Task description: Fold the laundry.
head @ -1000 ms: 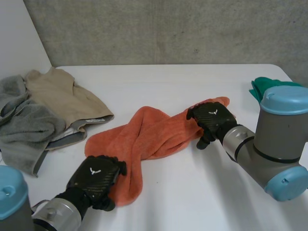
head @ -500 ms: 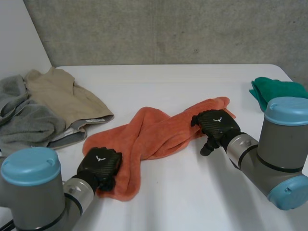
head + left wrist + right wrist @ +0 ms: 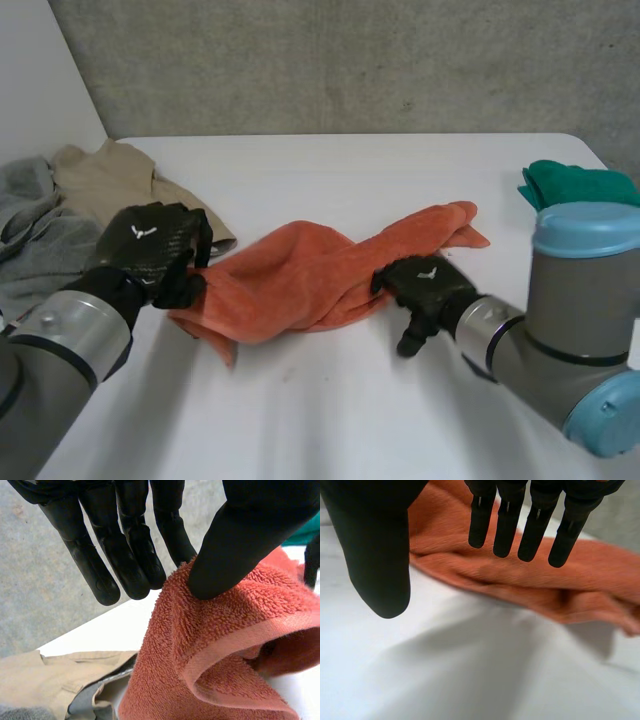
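Observation:
An orange towel [image 3: 310,270] lies crumpled across the middle of the white table [image 3: 330,400]. My left hand [image 3: 148,248] holds the towel's left end a little above the table, close to the clothes pile. In the left wrist view its thumb [image 3: 250,545] pinches the towel's hemmed edge [image 3: 210,645] against the fingers [image 3: 135,560]. My right hand [image 3: 420,283] rests at the towel's near edge, right of the middle. Its fingers [image 3: 535,530] are straight and spread from the thumb, above the towel [image 3: 580,580], holding nothing.
A beige garment [image 3: 120,190] and a grey cloth [image 3: 40,250] are piled at the table's left edge, just behind my left hand. A green cloth [image 3: 580,185] lies at the far right. A concrete wall stands behind the table.
My left hand shut on the towel's near left end and carried it up and left toward the clothes pile. My right hand moved toward me, to the towel's near edge.

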Controlling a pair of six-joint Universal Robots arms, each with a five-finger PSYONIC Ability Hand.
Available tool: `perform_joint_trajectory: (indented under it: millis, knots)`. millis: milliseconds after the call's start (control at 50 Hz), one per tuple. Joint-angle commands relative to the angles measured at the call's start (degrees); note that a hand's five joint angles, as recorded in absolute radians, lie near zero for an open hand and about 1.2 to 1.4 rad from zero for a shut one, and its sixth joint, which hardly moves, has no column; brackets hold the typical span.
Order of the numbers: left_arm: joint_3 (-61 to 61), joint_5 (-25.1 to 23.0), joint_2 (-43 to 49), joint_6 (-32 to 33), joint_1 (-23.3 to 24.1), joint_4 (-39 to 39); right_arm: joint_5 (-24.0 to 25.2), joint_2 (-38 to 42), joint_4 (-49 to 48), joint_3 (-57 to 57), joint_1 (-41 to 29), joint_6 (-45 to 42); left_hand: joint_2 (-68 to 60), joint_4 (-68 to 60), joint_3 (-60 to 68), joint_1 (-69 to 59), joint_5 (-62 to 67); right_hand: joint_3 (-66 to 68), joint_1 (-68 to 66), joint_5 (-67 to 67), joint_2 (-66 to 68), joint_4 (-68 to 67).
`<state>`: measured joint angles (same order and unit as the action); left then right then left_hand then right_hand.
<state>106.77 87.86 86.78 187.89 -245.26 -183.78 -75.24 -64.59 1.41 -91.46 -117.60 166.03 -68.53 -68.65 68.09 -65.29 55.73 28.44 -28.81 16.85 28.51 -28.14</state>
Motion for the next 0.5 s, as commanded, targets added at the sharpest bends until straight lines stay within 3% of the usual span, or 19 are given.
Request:
perform_joint_trajectory:
  millis: [20,260,500]
  knots:
    - [-1.30,-1.72,-3.63,-2.62,0.49,3.43,-0.43,5.26,-4.39,3.30,-4.12,4.29,-11.47,-11.35,11.91,-14.71,14.27,2.59,-2.21,4.17,2.52,-2.88]
    - [-2.09,-2.87,-6.01,-4.99,0.23,4.31,-9.04,20.11,-7.65,19.03,-8.34,5.09,-11.47,-11.35,11.91,-14.71,14.27,10.32,-9.94,11.91,10.25,-10.62]
    - [-4.20,-2.60,-6.45,-7.54,-2.23,4.40,-10.27,23.81,-11.34,24.05,-8.43,0.52,-11.47,-11.35,11.91,-14.71,14.27,11.34,-10.96,12.92,11.27,-11.63]
